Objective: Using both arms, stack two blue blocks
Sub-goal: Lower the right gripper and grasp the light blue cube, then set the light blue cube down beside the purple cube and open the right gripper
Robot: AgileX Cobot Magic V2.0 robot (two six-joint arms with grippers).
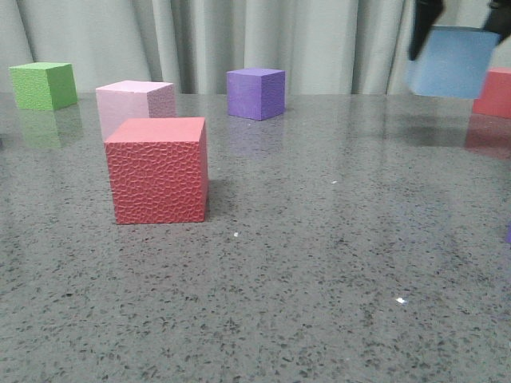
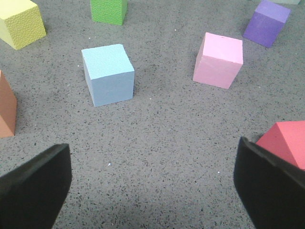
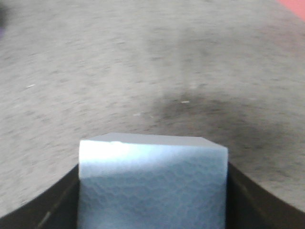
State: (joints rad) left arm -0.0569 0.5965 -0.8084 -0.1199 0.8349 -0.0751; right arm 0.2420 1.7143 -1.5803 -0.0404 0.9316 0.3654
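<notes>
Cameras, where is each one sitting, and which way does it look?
Front view: low over the table, facing the curtain; the right hand holds a blue block up.
Left wrist view: on the left arm, looking down at the other blue block; the open left hand shows.
Right wrist view: on the right arm, its held block fills it.
Front and left wrist views share the pink block.

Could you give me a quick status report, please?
Right end effector shut on blue block, lifted. Left end effector open, empty. Second blue block on table, unobstructed.
</notes>
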